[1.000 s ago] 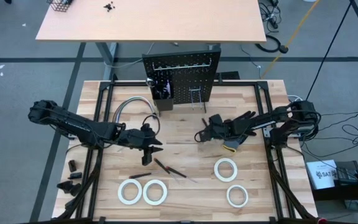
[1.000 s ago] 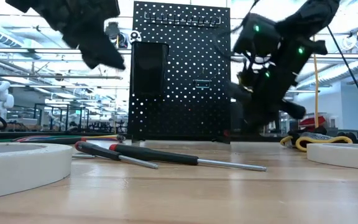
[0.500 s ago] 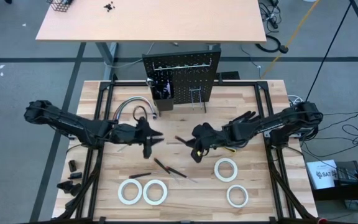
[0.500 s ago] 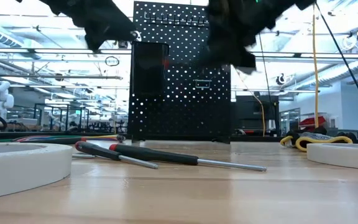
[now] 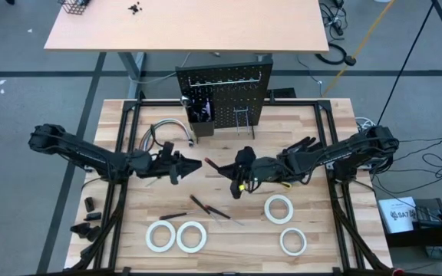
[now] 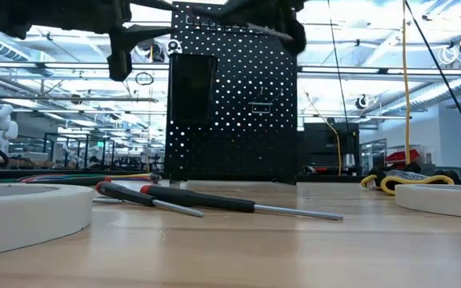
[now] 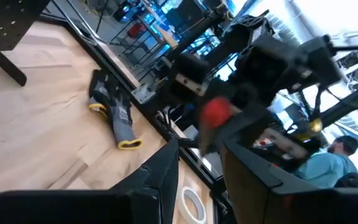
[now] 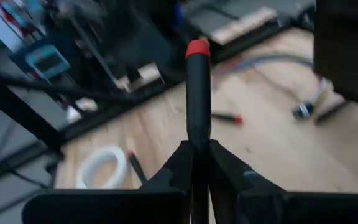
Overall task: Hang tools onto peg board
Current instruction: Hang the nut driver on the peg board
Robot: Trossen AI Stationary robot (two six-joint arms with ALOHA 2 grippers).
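Right tool (image 5: 222,169) grips screwdriver (image 8: 197,93) | left tool (image 5: 194,163) facing | peg board (image 5: 223,97) behind

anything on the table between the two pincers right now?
High view: only the red-capped screwdriver that the right pincer holds, its handle end reaching toward the left pincer. The board beneath that gap is bare.

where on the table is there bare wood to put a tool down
Free: the strip between the two loose screwdrivers and the right pair of tape rolls, and the right rear corner beside the peg board. Crowded: mid-table, where the left gripper and the right gripper, shut on a red-capped screwdriver, meet.
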